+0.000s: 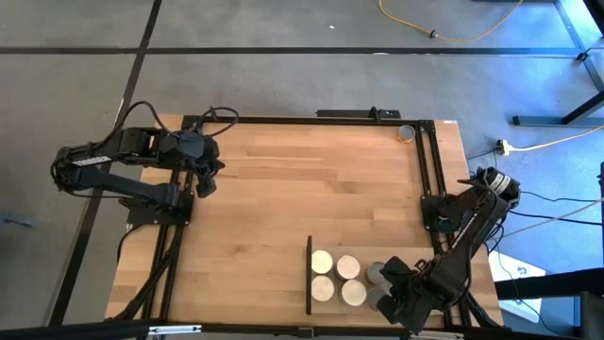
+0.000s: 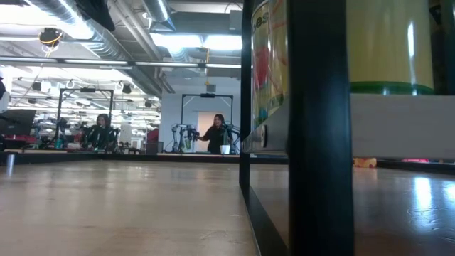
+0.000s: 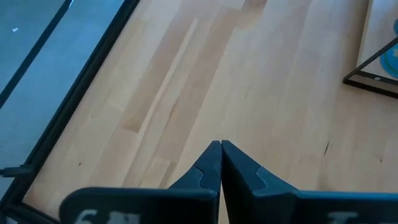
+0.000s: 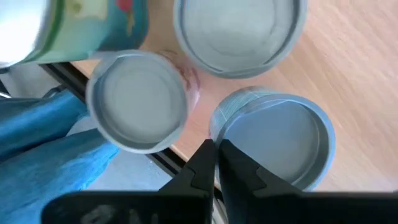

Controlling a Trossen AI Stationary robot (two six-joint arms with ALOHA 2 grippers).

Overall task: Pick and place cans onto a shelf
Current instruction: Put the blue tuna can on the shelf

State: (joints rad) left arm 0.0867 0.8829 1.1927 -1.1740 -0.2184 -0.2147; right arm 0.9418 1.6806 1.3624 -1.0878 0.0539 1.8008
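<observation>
Right gripper (image 4: 216, 163) sits lowest over the table's near right corner, fingers pressed almost together, gripping nothing, tips just at the rim of a grey-topped can (image 4: 277, 140). Two more grey-topped cans (image 4: 137, 99) stand close beside it. Four cream-topped cans (image 1: 336, 278) cluster on the shelf (image 1: 311, 274), just beside its black upright edge. Left gripper (image 3: 221, 152) waits at the far left side over bare table (image 1: 283, 189), fingers fully closed, empty.

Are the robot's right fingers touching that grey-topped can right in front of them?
Cannot tell. In the right wrist view the fingers overlap the rim of the grey-topped can, but no view plainly shows contact or a gap.
</observation>
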